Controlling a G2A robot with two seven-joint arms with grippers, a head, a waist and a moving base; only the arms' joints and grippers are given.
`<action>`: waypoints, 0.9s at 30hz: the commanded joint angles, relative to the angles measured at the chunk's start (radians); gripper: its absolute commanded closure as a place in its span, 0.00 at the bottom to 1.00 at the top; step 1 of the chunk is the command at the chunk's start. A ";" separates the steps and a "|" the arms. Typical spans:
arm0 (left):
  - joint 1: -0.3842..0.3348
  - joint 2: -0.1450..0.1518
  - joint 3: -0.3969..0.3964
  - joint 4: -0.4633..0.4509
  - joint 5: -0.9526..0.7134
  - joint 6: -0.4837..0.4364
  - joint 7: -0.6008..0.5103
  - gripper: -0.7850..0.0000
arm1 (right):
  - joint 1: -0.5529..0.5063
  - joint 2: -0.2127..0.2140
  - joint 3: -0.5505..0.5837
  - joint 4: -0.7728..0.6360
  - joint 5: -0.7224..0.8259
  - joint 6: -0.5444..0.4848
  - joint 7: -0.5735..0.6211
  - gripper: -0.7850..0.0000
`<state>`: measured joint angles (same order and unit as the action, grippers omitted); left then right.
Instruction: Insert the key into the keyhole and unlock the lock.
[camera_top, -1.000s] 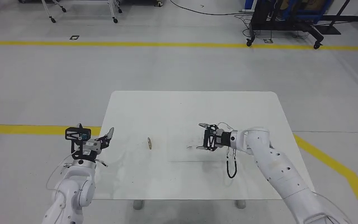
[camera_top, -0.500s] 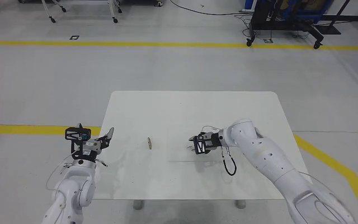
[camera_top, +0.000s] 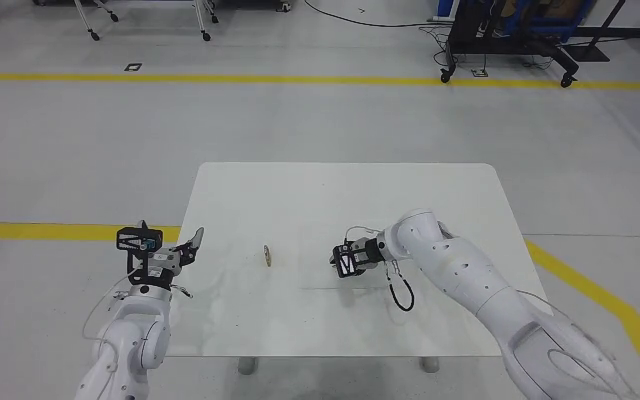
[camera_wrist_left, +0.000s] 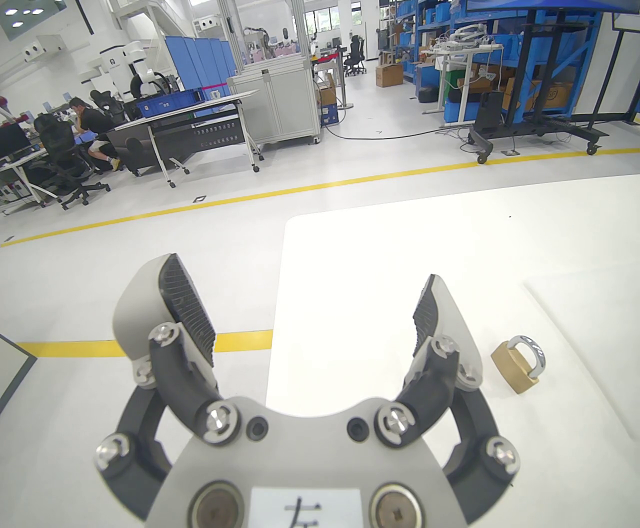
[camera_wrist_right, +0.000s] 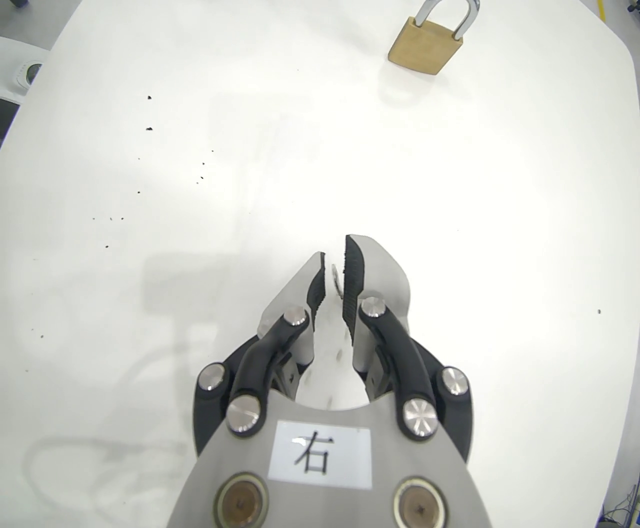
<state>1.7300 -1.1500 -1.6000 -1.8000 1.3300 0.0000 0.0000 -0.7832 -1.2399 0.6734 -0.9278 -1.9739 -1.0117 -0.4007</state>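
White table (camera_top: 420, 195): at its left edge the left gripper (camera_wrist_left: 300, 282) hangs with fingers wide apart, gripping nothing. Mid-table, the brass lock (camera_wrist_left: 517, 370) stands on its edge, apart from both arms. To its right, the right gripper (camera_wrist_right: 334, 252) is closing on the thin metal key (camera_wrist_right: 336, 280), low over the tabletop.

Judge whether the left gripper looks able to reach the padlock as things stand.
Probably yes: the left gripper is open by the table edge, and the padlock sits on bare table just ahead, with nothing between them.
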 joint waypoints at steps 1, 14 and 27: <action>0.000 0.000 0.000 0.000 0.000 0.000 0.000 0.00 | 0.006 -0.003 -0.006 0.011 0.003 0.005 0.009 1.00; 0.000 0.000 0.000 0.000 0.000 0.000 0.000 0.00 | -0.001 0.011 0.007 -0.023 0.016 0.054 0.004 1.00; 0.000 0.000 0.000 0.000 0.000 0.000 0.000 0.00 | -0.053 0.057 0.083 -0.085 0.039 0.088 -0.061 1.00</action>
<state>1.7300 -1.1500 -1.6000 -1.8000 1.3300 0.0000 0.0000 -0.8360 -1.1829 0.7568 -1.0131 -1.9350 -0.9237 -0.4622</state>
